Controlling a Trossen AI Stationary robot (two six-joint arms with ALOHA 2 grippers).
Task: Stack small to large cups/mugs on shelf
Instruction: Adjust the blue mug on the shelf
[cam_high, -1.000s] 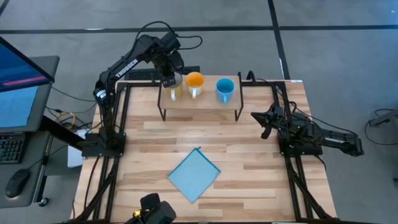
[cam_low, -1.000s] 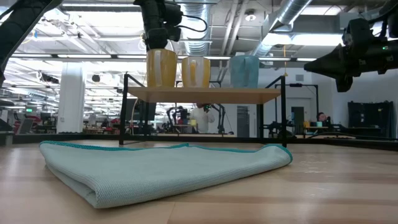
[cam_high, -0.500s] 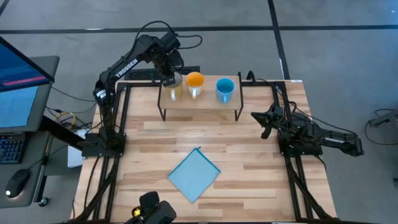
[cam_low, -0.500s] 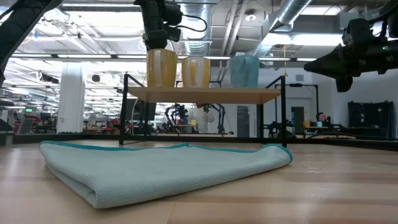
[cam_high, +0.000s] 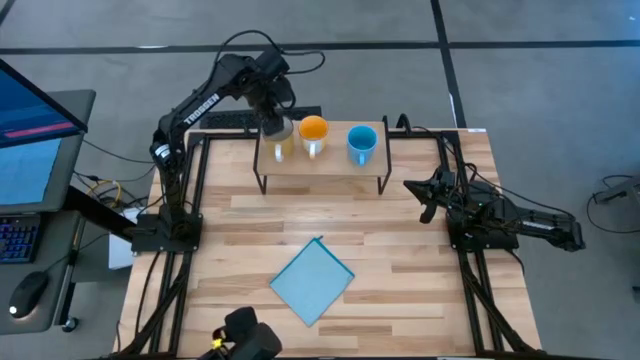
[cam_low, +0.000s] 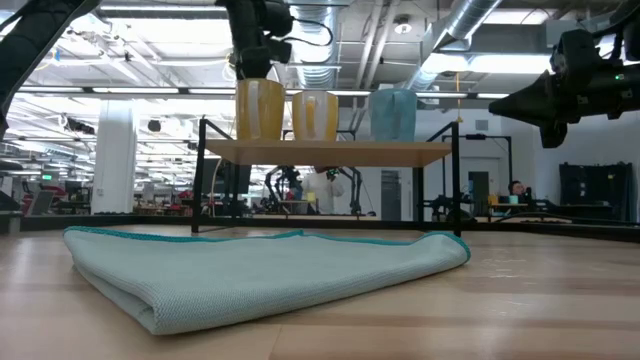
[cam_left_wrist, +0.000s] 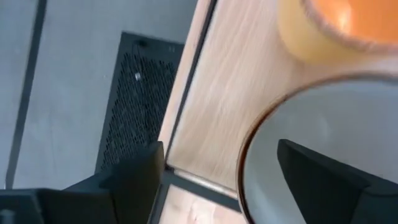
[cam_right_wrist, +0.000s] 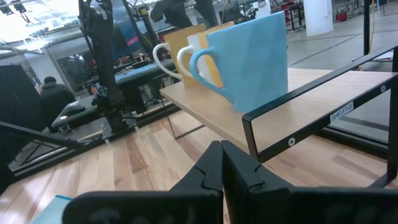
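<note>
three mugs in a row on the shelf (cam_high: 322, 167) at the counter's (cam_high: 240, 250) far edge: cream mug (cam_high: 281, 137), orange mug (cam_high: 314, 131), light blue mug (cam_high: 361, 142) (handles face front). left gripper (cam_high: 272, 124) sits over the cream mug, jaws spread across its rim, one finger inside. right gripper (cam_high: 420, 200) waits right of the shelf, jaws clenched. blue cloth (cam_high: 312, 281) lies near the front.

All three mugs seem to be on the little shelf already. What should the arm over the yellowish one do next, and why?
Probably lift the left gripper straight up, clear of the cream mug. Its fingers are spread open astride the rim, gripping nothing, and the mug stands on the shelf beside the orange mug and blue mug. The right gripper waits at the table's right.
</note>
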